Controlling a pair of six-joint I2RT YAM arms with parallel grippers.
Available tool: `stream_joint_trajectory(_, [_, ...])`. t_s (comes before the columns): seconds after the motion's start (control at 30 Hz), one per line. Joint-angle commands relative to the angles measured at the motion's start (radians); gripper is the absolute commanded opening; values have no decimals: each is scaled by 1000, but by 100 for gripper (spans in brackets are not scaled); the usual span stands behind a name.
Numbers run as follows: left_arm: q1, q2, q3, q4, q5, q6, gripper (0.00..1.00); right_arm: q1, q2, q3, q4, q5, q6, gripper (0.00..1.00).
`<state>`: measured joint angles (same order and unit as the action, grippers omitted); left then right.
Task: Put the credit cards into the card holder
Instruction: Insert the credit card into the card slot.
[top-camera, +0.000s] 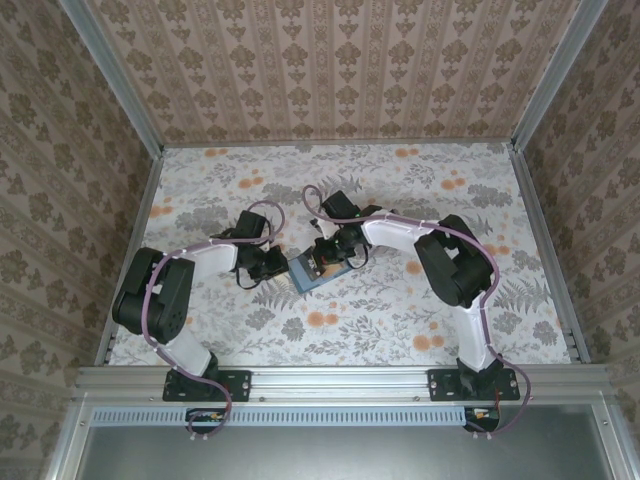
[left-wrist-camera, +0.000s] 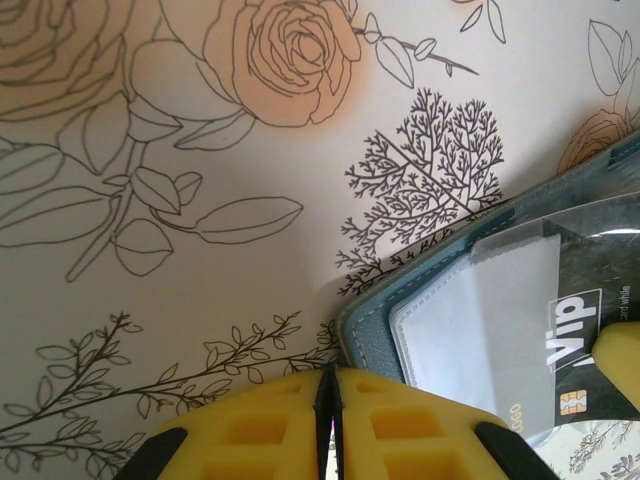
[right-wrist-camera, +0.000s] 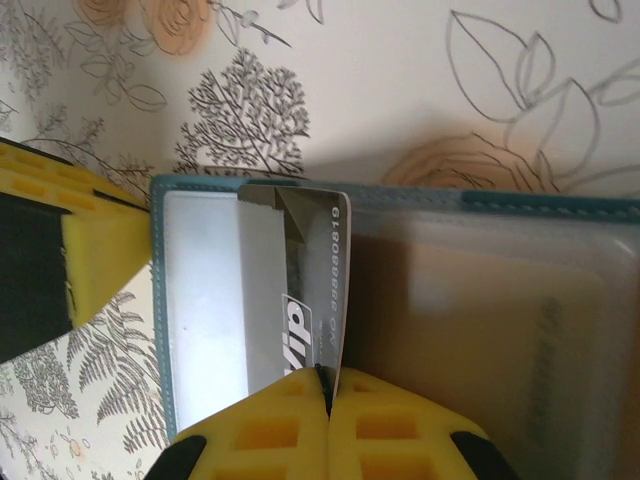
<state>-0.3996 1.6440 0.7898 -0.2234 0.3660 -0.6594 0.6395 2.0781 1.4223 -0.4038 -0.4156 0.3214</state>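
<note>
The teal card holder lies open on the floral table between both arms. Its inside shows a pale grey panel and a clear pocket over tan. My right gripper is shut on a black "Vip" credit card. The card is tilted, with its far end inside the clear pocket. My left gripper has its yellow pads pressed together at the holder's teal corner, with a thin dark edge pinched between them. The left wrist view shows the same card under the pocket film, beside the right gripper's yellow pad.
The floral tablecloth spreads open on all sides of the holder. Wallpapered walls and aluminium rails close the table on the left, right and back. The arm bases sit on the front rail.
</note>
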Motion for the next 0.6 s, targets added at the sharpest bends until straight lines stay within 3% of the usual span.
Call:
stream_joint_trajectory(0.0, [-21,56,-3,13,-27,-5,14,37,62,4,-104,89,-31,5])
stream_joint_trajectory(0.27, [-21,65,0,16,-26,-4,14,69,38,-18,-216,155,-103,5])
stream_joint_trajectory(0.57, [-22,62,-4,22,-25,-8,14,68,11,-59,-220,179,-94,5])
